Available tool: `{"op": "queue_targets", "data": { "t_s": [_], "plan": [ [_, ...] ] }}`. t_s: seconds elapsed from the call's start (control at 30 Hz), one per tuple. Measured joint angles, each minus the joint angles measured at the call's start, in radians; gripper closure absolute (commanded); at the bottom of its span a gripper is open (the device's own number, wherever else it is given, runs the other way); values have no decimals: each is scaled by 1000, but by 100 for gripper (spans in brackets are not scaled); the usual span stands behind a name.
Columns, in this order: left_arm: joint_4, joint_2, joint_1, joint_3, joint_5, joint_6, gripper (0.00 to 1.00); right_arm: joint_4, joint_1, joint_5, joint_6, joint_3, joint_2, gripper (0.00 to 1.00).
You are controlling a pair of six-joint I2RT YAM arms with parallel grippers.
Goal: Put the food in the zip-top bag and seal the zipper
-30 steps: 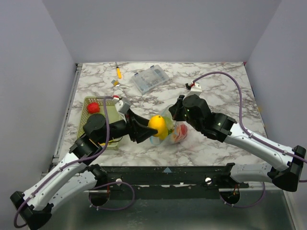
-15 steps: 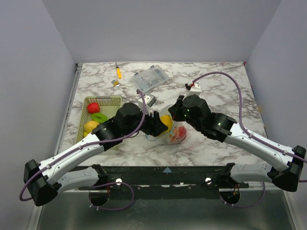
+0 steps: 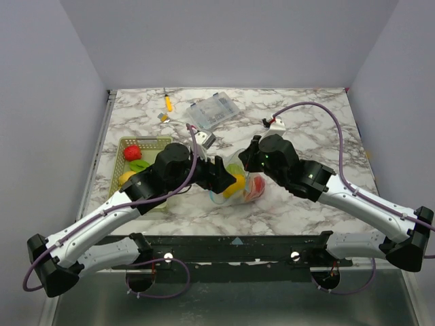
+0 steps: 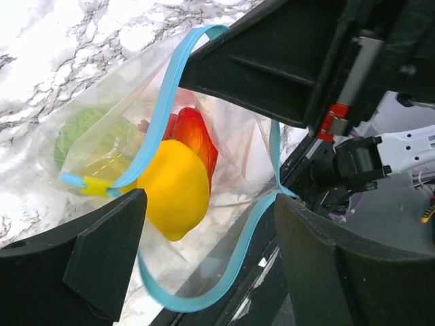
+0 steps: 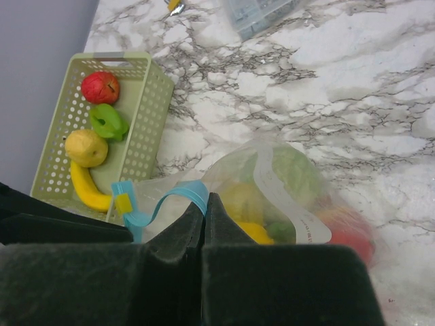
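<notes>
Several toy foods inside the zip-top bag [image 5: 299, 204], near the middle of the marble table [image 5: 380, 102]: a yellow lemon [image 4: 173, 190], a red fruit [image 4: 197, 136], a green one [image 4: 85, 125]. Pinched shut on the bag's rim by the blue zipper [image 4: 163, 115], the right gripper [image 5: 204, 204]. Wide apart at the open mouth, the fingers of the left gripper [image 4: 211, 197], lemon just past them. Off to the left, a green basket [image 5: 58, 122] with a red apple [image 5: 100, 87] and a banana [image 5: 88, 193].

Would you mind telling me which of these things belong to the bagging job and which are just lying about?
For the job: zip-top bag, its blue zipper, yellow fruit inside it, red apple and banana in the green basket.
Lying about: clear compartment box, orange-handled tool.
</notes>
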Motion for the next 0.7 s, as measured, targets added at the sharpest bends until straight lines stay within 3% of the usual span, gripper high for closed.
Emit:
{"op": "queue_targets", "data": {
  "t_s": [0.17, 0.43, 0.7],
  "plan": [
    [-39, -84, 58, 1, 14, 22, 24, 1, 0, 0, 0, -6, -2, 99],
    [-120, -228, 283, -15, 7, 58, 17, 2, 0, 0, 0, -11, -9, 99],
    [-244, -227, 448, -47, -348, -55, 1, 2, 0, 0, 0, -16, -14, 99]
  ]
}}
